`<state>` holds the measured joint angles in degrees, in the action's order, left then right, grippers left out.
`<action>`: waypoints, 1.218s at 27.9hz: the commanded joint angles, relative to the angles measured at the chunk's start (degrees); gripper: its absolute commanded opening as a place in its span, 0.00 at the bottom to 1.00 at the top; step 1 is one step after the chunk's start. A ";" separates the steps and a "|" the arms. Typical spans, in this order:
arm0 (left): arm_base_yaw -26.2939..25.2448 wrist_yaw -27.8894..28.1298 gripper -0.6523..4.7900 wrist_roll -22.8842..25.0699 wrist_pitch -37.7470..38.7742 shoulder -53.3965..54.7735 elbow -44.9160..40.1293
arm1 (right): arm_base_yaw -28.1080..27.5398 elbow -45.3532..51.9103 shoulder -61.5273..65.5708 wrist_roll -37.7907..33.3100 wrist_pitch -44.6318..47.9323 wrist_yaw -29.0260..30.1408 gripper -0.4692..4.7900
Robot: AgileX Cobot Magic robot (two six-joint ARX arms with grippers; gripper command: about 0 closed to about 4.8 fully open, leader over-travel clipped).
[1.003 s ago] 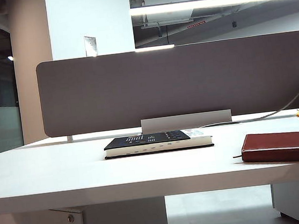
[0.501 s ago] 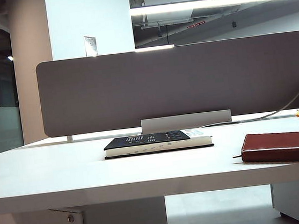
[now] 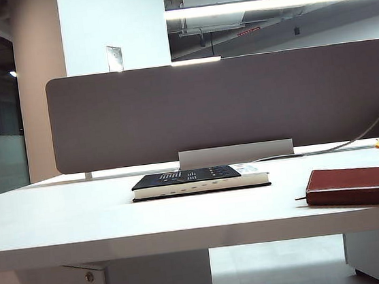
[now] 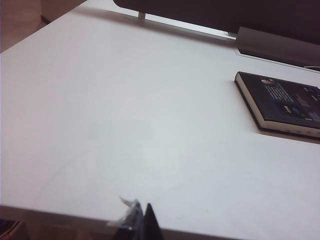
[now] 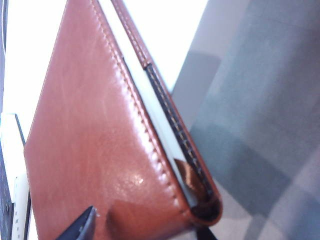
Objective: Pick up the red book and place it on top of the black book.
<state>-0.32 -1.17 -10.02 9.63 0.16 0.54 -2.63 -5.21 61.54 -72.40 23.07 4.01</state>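
While exterior view stays unchanged: neither arm appears there.
Right gripper (image 5: 145,230): close at red book (image 3: 362,185)'s corner, finger spread hidden.
Left gripper (image 4: 140,222): tips together, idle.
Black book (image 3: 197,180): farther back, bare.
Meaning: grasp imminent.

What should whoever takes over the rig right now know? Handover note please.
Left gripper: parked at the near table edge, empty, shut.
Right gripper: close over the red book, one fingertip showing at its cover, no grip confirmed.
Red book: flat on the table, right side.
Black book: table centre, nothing on it.
Done: approach only.
Left: grasp, lift, place on black book.
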 commanded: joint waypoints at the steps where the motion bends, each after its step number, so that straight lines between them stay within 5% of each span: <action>1: 0.09 -0.59 0.11 -0.04 0.83 0.04 -0.11 | 0.00 -0.20 -0.02 -0.02 0.70 -1.42 0.55; 6: 0.09 -0.59 0.11 -0.04 0.83 0.04 -0.11 | 0.00 -0.20 0.02 -0.02 0.57 -1.75 0.53; 9: 0.09 -0.59 0.11 -0.04 0.83 0.04 -0.11 | 0.00 -0.20 0.02 0.00 0.59 -1.75 0.38; 19: 0.09 -0.59 0.11 -0.04 0.83 0.04 -0.11 | 0.04 -0.20 0.02 0.02 0.94 -1.31 0.21; 34: 0.09 -0.61 0.11 -0.07 0.83 0.04 -0.11 | 0.09 -0.22 0.00 0.00 6.93 2.62 0.15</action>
<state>-0.32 -1.32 -10.02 9.63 0.19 0.54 -2.68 -5.41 61.49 -73.56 27.81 5.43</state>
